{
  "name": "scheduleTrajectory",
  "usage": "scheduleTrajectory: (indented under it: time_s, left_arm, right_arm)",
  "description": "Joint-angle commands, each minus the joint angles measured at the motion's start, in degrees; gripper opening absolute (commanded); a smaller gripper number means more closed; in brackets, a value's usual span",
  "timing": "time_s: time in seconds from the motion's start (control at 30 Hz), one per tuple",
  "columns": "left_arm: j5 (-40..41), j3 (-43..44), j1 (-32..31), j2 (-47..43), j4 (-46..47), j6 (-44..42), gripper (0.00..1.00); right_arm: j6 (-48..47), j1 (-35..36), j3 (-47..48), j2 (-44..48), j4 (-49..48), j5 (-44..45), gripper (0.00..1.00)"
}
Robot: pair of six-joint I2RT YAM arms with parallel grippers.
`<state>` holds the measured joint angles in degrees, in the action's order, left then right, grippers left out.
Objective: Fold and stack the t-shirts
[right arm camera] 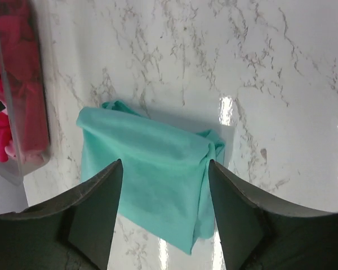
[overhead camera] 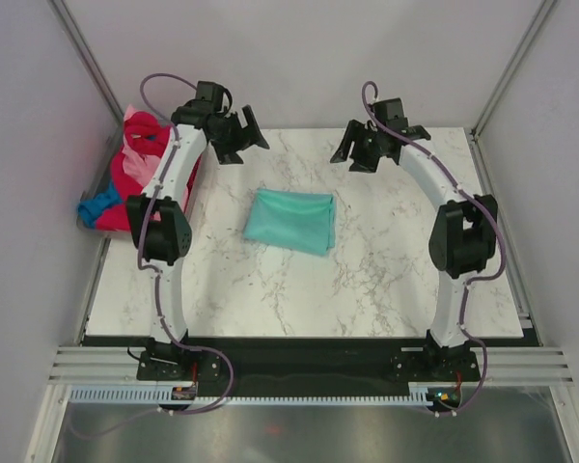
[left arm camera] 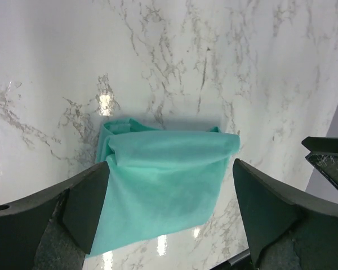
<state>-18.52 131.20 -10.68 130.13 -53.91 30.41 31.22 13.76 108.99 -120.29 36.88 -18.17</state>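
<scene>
One teal t-shirt (overhead camera: 291,220) lay folded into a rough rectangle on the counter (overhead camera: 396,280), a little to the right of the tub (right arm camera: 22,164), with nothing stacked on it yet. Inside the tub, a red t-shirt (overhead camera: 124,185), a pink t-shirt (overhead camera: 147,160) and a blue t-shirt (overhead camera: 98,204) sat bunched and unfolded, so most of the job seemed left. The left fingers (left arm camera: 84,208) and right fingers (right arm camera: 236,208) both stood wide and empty, raised above the counter to the tub's right.

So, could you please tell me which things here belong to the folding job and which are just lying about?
Job: folded teal t-shirt; pile of red, pink and blue t-shirts.
Lying about: grey plastic tub holding that pile; marble table.
</scene>
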Motion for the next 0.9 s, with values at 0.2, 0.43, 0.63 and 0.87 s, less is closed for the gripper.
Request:
scheduleTrajectory:
  time_s: [0.2,0.43,0.63,0.87]
  left_arm:
    - [-4.23,-39.01,-3.56,-29.56,12.75,-2.91,0.44]
    - [-12.41,-53.67,-4.7,-32.04,24.72,-2.47,0.03]
    - [-12.25,-59.83,-4.7,-25.72,31.32,-1.23,0.02]
    - [-5.49,-62.37,-4.53,-14.91,33.51,0.35,0.02]
  right_arm:
    - [5.95,13.04,-27.47,20.17,-17.15,-7.04,0.22]
    - [10.97,15.95,-36.48,16.32,-31.61,-17.07,0.01]
    - [7.72,13.5,-39.2,8.24,-32.22,-15.32,0.0]
    - [7.01,9.36,-49.47,4.71,-38.27,-14.35,0.0]
